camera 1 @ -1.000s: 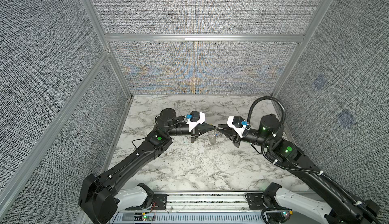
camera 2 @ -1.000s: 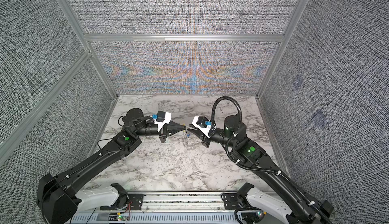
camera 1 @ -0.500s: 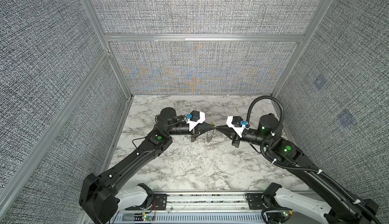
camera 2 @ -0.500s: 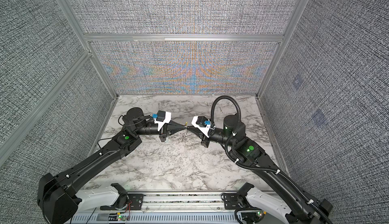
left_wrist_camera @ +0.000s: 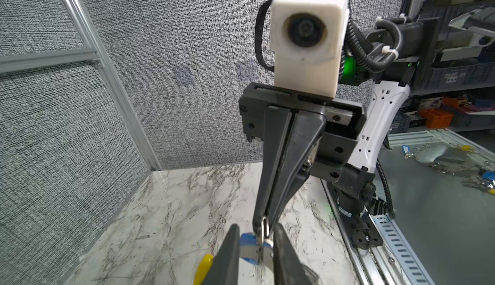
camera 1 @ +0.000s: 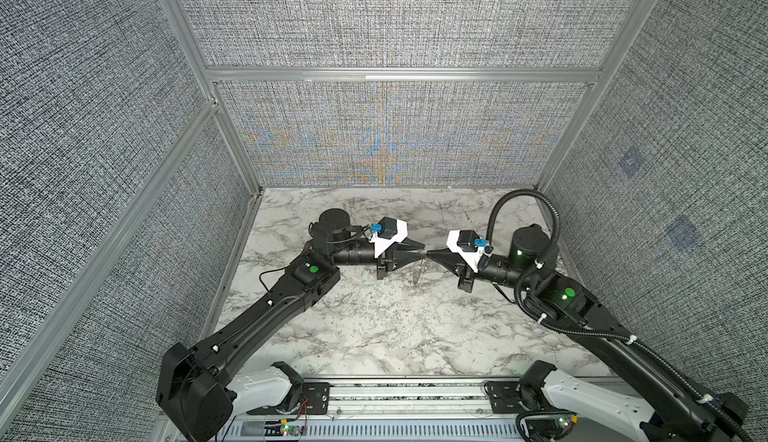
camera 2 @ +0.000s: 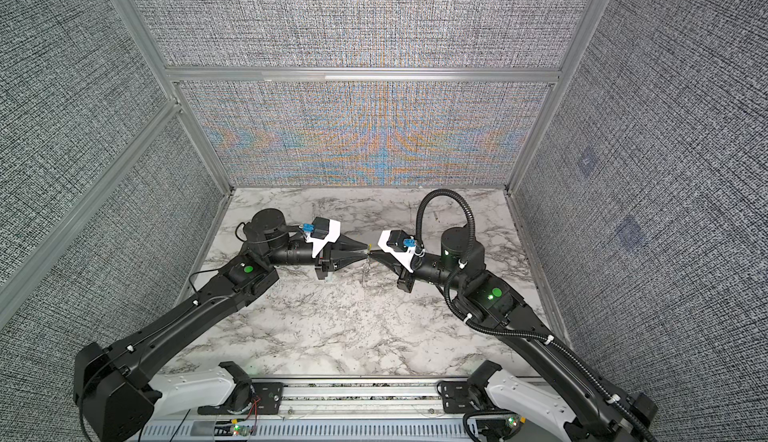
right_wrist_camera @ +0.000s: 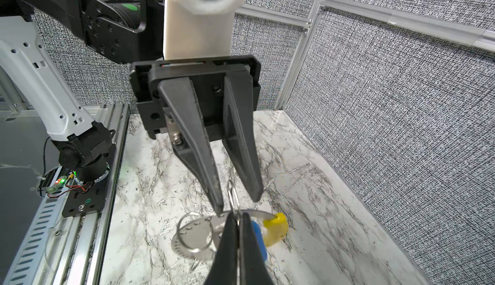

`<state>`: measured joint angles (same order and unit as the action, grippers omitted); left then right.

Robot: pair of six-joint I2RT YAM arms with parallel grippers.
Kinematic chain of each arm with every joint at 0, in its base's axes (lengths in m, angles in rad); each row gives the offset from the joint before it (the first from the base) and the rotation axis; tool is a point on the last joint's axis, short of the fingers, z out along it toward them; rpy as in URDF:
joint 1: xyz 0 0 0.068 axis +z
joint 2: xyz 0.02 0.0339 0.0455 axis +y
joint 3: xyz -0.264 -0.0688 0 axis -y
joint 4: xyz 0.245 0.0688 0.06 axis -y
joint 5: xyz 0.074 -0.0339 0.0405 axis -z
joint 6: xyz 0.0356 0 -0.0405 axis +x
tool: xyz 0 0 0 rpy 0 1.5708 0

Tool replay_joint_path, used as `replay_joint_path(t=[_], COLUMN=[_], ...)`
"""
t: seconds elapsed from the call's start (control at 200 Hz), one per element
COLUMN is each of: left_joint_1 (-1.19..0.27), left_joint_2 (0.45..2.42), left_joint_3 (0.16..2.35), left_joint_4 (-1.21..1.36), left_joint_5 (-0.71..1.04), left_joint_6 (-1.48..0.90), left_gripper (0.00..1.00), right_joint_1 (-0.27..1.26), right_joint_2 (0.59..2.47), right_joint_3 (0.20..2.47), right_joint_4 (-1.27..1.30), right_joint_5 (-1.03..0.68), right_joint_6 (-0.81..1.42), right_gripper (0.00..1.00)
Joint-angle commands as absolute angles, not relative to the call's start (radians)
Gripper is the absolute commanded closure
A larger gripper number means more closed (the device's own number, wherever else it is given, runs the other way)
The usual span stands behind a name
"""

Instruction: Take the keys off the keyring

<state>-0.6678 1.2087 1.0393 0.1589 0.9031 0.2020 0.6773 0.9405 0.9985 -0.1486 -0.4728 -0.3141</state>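
Note:
Both grippers meet tip to tip in mid-air over the marble table. My right gripper (right_wrist_camera: 237, 218) (camera 1: 430, 252) is shut on the keyring's thin metal rim, and a narrow wire loop (right_wrist_camera: 232, 194) sticks out past its tips. The keyring (camera 1: 421, 271) hangs below the tips; its yellow sleeve (right_wrist_camera: 276, 228) (left_wrist_camera: 203, 267) shows in both wrist views. The wire loop lies between my left gripper's parted fingers. My left gripper (left_wrist_camera: 255, 243) (camera 1: 421, 250) is open around it. A silvery piece (right_wrist_camera: 192, 234) hangs beside the right gripper's fingers.
The marble table (camera 1: 374, 323) lies well below the hanging ring. Grey fabric walls with aluminium posts (camera 1: 232, 157) enclose three sides. A metal rail (camera 1: 407, 394) with both arm bases runs along the front edge.
The right gripper has closed onto the ring. The left gripper's jaws, shut before, have parted. Both arms have stayed about where they were.

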Motion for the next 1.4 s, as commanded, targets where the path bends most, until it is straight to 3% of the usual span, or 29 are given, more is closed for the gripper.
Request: replay_joint_path(t=[0.0,0.325,0.695,0.996,1.396], left_joint_1=[-0.669,-0.744,-0.862,-0.900,-0.901], left_joint_2=[1.189,1.216,1.307,1.357,1.375], left_joint_3=[1.086,1.261,1.419,1.477,1.488], left_joint_4=[-0.002,-0.337,-0.540,-0.608,-0.621], left_joint_5=[0.804,0.584,0.319,0.249,0.253], left_joint_6=[0.338,0.588,0.751,0.793,0.785], left_gripper=[0.70,0.68,0.69,0.80,0.83], right_joint_1=[0.678,0.679,0.679,0.680,0.679], right_joint_2=[0.939,0.976,1.004,1.002,0.992], right_joint_3=[1.017,1.070,1.110,1.111,1.104], right_joint_4=[-0.182,-0.293,-0.372,-0.383,-0.361], right_joint_5=[-0.441,-0.397,-0.386,-0.393,-0.403], right_joint_6=[-0.323,-0.330,-0.344,-0.354,-0.357], right_gripper=[1.00,1.00,1.00,1.00,1.00])
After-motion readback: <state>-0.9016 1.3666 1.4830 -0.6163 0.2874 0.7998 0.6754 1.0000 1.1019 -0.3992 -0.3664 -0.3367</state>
